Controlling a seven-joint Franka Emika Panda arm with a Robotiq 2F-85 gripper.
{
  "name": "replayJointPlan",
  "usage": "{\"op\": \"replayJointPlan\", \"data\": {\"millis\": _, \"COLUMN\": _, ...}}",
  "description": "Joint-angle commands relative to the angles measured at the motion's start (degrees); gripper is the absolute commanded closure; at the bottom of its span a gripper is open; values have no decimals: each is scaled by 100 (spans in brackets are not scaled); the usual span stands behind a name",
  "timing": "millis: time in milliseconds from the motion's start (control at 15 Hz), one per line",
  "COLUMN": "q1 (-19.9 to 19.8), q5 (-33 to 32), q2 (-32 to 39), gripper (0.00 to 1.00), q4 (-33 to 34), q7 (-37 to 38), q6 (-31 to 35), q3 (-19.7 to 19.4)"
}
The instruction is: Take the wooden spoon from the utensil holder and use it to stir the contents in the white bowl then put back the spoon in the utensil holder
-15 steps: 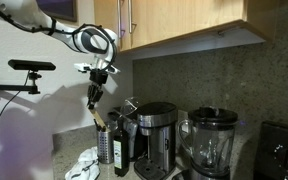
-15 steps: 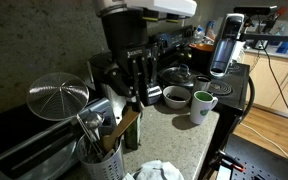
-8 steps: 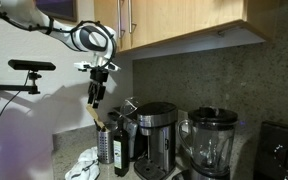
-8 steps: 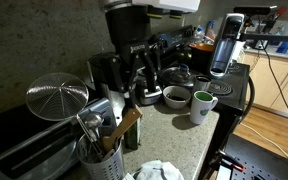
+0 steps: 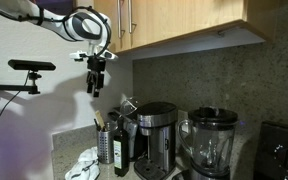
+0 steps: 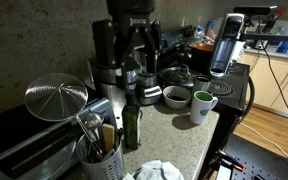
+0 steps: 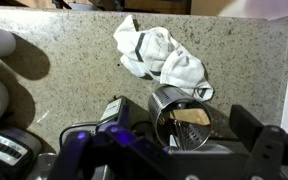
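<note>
Wood, likely light and stiff: the wooden spoon (image 5: 97, 124), at 6 o'clock beneath the empty gripper (image 5: 93, 88) with jaws spread, wants pinching by its exposed top.

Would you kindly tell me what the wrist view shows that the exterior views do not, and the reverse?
Only the wrist view looks straight down into the utensil holder. Only an exterior view shows the cabinets. All show the holder, the wooden spoon in it and the white cloth.
</note>
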Motion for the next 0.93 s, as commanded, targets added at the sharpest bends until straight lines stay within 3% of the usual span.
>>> {"op": "replayJointPlan", "data": {"millis": 0, "q1": -42, "q5": -93, "q2": -430, "gripper": 0, "q4": -173, "q7": -20, "q6": -204, "q3": 7}}
{"op": "replayJointPlan", "data": {"millis": 267, "q1": -112, "q5": -101, "q2": -931, "gripper": 0, "q4": -688, "q7": 44, "q6": -30, "q3": -26}}
{"op": "replayJointPlan", "data": {"millis": 467, "q1": -176, "q5": -184, "q2": -1500, "gripper": 0, "q4": -1449, "q7": 146, "q6": 273, "q3": 18}}
{"op": "replayJointPlan", "data": {"millis": 867, "q1": -324, "q5": -878, "q2": -2343, "gripper": 0, "q4": -2790, "q7": 1019, "q6": 1081, "q3": 328}}
